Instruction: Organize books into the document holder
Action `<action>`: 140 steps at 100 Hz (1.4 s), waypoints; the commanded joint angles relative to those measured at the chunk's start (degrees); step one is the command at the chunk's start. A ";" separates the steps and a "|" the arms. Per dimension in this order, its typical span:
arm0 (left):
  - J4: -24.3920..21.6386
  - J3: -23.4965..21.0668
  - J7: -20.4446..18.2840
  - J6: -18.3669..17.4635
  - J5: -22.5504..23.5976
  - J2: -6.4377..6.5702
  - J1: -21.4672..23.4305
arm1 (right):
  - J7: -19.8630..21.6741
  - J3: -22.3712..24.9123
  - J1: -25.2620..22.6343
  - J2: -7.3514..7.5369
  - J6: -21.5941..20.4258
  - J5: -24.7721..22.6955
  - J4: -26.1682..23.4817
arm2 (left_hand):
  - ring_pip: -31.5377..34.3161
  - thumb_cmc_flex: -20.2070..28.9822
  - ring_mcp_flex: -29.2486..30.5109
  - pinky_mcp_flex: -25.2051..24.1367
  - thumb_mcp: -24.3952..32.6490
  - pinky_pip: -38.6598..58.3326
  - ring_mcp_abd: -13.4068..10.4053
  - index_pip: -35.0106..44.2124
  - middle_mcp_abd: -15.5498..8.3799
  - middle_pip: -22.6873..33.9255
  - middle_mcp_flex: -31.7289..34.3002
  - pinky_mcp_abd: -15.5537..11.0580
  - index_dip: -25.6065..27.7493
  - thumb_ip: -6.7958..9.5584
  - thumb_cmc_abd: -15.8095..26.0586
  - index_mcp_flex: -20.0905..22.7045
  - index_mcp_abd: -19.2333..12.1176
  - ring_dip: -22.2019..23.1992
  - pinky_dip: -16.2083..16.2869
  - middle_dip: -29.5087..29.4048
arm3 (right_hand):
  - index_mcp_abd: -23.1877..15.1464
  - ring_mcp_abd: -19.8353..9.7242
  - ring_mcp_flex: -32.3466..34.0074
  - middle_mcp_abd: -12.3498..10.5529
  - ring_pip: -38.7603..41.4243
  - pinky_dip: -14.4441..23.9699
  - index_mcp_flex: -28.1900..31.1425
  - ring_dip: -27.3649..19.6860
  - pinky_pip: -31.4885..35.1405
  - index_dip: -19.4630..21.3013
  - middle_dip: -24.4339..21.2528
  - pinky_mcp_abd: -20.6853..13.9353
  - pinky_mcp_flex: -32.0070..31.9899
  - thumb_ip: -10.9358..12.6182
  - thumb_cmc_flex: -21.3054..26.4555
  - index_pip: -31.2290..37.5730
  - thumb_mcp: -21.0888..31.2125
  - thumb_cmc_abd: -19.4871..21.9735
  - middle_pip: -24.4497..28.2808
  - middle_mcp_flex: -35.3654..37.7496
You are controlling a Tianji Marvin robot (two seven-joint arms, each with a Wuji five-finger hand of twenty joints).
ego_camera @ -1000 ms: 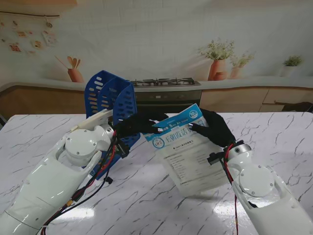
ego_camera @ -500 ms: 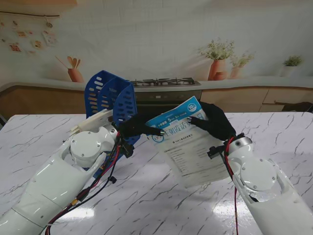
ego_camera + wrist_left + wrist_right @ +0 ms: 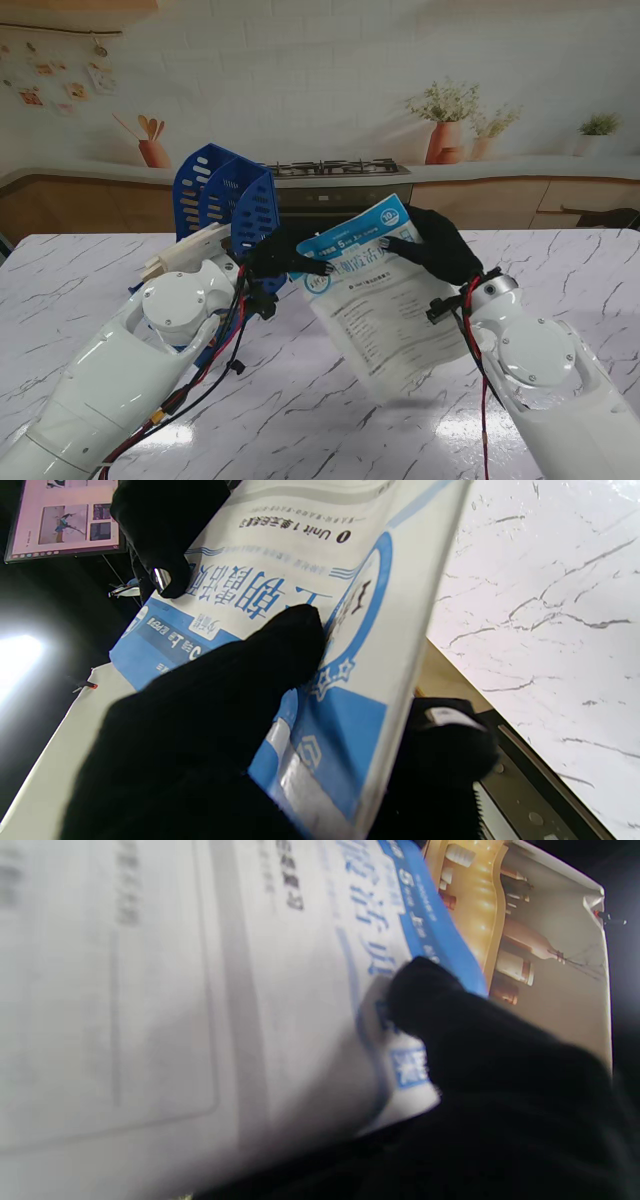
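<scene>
A thin white and blue book (image 3: pixel 385 295) hangs tilted above the marble table, held between both black-gloved hands. My left hand (image 3: pixel 283 263) grips its upper left corner, thumb on the cover and fingers behind it; the cover (image 3: pixel 320 580) fills the left wrist view. My right hand (image 3: pixel 438 248) pinches the upper right edge, its thumb pressed on the cover (image 3: pixel 250 990). The blue perforated document holder (image 3: pixel 225 195) stands at the far left, just behind my left hand. Its slots are partly hidden by my left arm.
A pale flat item (image 3: pixel 190 250) rests against the holder's near side, above my left forearm. The white marble table (image 3: pixel 330 420) spreads under the book. A kitchen backdrop lies beyond the table's far edge.
Both hands have lifted the book higher and turned it more upright, and shifted it slightly left toward the holder. My left hand has closed on the book, and my right hand has opened slightly.
</scene>
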 commanded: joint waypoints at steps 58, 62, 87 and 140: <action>-18.33 -12.06 -2.70 10.15 7.56 2.62 9.97 | -3.59 5.47 -3.99 -1.04 8.36 0.20 0.32 | 6.19 5.17 6.82 2.24 9.26 9.39 -3.42 5.83 -4.71 5.36 1.61 -7.55 5.41 4.61 4.49 4.47 -4.31 0.94 2.00 5.12 | -1.37 2.61 -7.13 2.46 -29.23 -5.65 -7.90 -10.09 -10.74 -18.45 -20.42 3.48 -8.11 7.21 -6.22 -15.17 -14.54 9.11 -13.76 -10.03; -19.80 -13.21 -3.08 11.08 8.18 2.84 10.97 | -3.35 6.08 -4.56 -0.96 8.57 0.00 0.23 | 6.28 5.19 6.86 2.27 9.27 9.45 -3.41 5.82 -4.71 5.33 1.60 -7.64 5.46 4.68 4.51 4.44 -4.33 0.97 2.01 5.14 | -1.36 2.53 -7.16 2.47 -29.33 -5.68 -8.04 -10.10 -10.69 -18.42 -20.46 3.48 -8.05 7.03 -6.16 -15.15 -14.60 9.25 -13.86 -10.16; -29.65 -21.16 -3.40 18.31 12.24 3.60 17.87 | -3.82 8.60 -7.63 -1.07 9.62 -0.25 -0.70 | 6.87 5.12 6.89 2.36 9.28 10.12 -3.41 5.64 -4.39 5.15 1.70 -8.17 5.63 5.21 4.58 4.41 -3.87 1.04 2.16 5.34 | -1.00 2.33 -7.88 2.51 -30.10 -5.93 -8.67 -10.15 -10.94 -18.47 -20.64 3.17 -8.46 6.94 -5.31 -15.33 -15.38 9.94 -14.38 -10.91; -45.42 -38.91 -5.39 31.25 18.16 4.58 30.41 | -3.84 8.28 -8.80 -1.09 9.56 0.14 -0.61 | 7.09 5.23 6.80 2.36 8.77 10.32 -3.38 5.41 -4.07 4.90 1.50 -8.68 5.71 6.38 5.24 4.07 -3.49 0.89 2.06 5.53 | -0.40 2.70 -9.02 2.97 -30.75 -6.37 -8.80 -10.13 -12.23 -18.20 -20.66 2.84 -9.66 7.77 -2.85 -15.44 -17.90 10.03 -14.33 -11.69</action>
